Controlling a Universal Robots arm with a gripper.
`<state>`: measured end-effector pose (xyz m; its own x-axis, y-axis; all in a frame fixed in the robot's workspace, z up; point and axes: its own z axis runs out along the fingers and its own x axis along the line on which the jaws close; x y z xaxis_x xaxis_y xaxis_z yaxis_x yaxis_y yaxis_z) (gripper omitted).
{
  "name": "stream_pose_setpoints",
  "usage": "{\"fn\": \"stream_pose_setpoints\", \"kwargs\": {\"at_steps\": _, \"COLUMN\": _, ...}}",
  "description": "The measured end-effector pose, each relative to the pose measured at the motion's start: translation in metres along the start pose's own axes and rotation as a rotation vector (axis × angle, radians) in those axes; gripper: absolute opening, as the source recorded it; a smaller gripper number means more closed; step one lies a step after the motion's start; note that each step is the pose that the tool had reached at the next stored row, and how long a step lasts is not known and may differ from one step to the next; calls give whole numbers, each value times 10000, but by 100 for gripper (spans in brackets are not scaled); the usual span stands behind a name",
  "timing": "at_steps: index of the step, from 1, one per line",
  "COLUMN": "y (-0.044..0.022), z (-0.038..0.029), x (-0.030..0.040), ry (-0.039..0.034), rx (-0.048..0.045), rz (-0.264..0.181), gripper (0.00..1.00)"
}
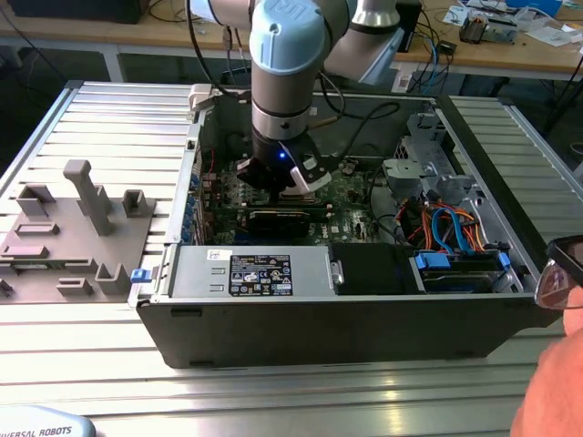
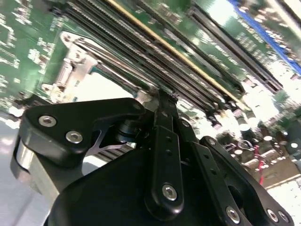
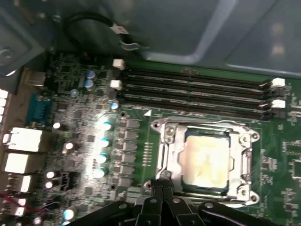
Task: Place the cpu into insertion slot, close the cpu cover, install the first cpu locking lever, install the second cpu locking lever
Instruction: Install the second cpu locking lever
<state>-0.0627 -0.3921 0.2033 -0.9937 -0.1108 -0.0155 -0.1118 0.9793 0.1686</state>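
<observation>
A: Where's your gripper?

B: Low inside the open case, over the green board. In the exterior view my arm comes straight down into the case and the gripper sits just above the board, near a black card.

A: Open or closed?

B: Fingers pressed together, no gap between the tips, in both wrist views. In the second wrist view the gripper tapers to one narrow point. Can't see anything held between them.

A: Touching what?

B: Tip is right at the edge of the slot, at the rim on my side. Contact or just above, can't tell.

A: The cpu?

B: The cpu lies flat in the slot, pale top with a yellowish smear on it. The cover is down around it, silvery frame, cpu showing through the window. In the second wrist view a silvery piece of the slot hardware shows beyond my fingers, beside a blown-out white patch.

A: Levers?

B: Can't make them out clearly.

A: Anything else?

B: Four long black memory slots run beside the slot, on the side away from my gripper. Grey fixture blocks sit on the table at the exterior view's left. Part of a person at the exterior view's right edge.
</observation>
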Motion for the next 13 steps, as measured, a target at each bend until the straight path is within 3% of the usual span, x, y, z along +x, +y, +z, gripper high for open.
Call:
{"fn": "stream_pose_setpoints", "kwargs": {"at_steps": 2, "y": 30, "z": 6, "x": -93, "ry": 20, "rx": 29, "rz": 3, "gripper": 11}}
{"fn": "stream_pose_setpoints", "kwargs": {"at_steps": 8, "y": 70, "z": 5, "x": -234, "ry": 34, "rx": 43, "rz": 6, "gripper": 11}}
{"fn": "stream_pose_setpoints", "kwargs": {"at_steps": 13, "y": 129, "z": 9, "x": -321, "ry": 81, "rx": 202, "rz": 13, "gripper": 11}}
